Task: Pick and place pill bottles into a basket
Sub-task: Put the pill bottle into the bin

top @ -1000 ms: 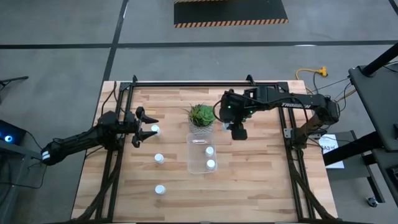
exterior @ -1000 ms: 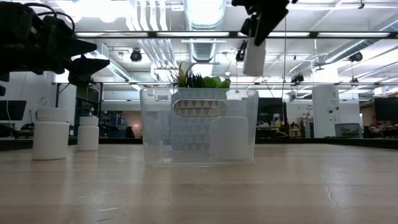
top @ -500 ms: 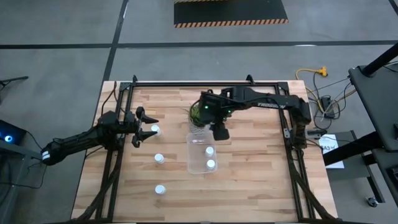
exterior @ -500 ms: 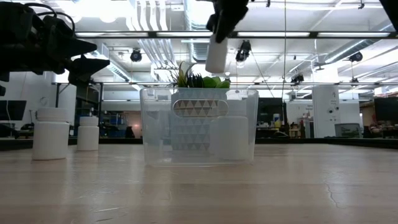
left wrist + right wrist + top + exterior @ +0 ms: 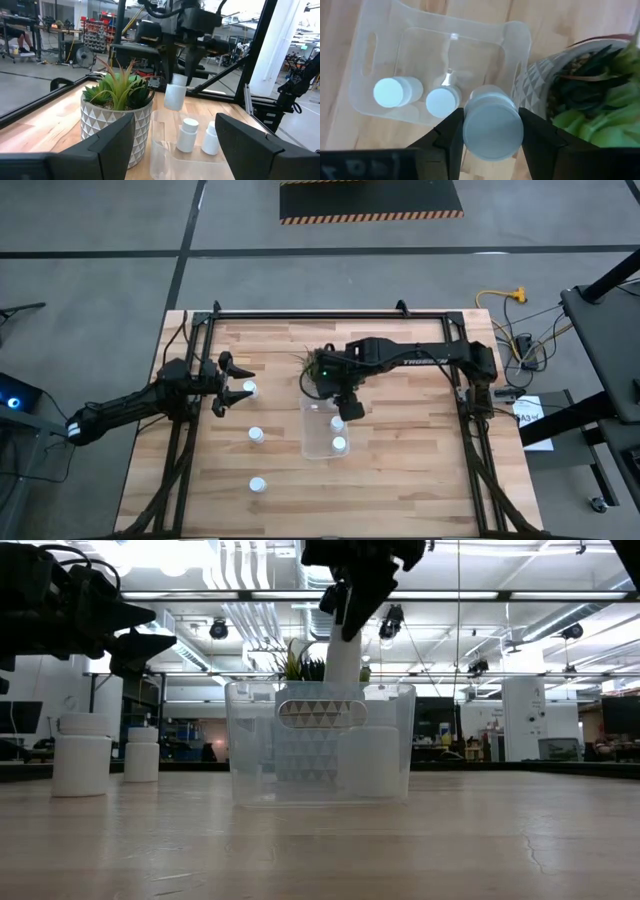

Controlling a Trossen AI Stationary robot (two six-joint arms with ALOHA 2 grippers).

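I've got a bottle clamped in the right gripper, hanging over the basket at its end beside the plant. The right wrist view looks straight down the cap and shows two bottles standing on the basket floor; the high view shows those same two, but there the held one is buried under the gripper. From the low view I see the held bottle with its lower end just about at the rim, and the basket so cloudy that only one pale bottle shape reads inside. Count from above: three bottles on the table left of the basket, two in, one held, six all told. The low view catches only two of the loose ones. Left gripper waits with fingers spread wide, the nearest bottle just beside its tips.
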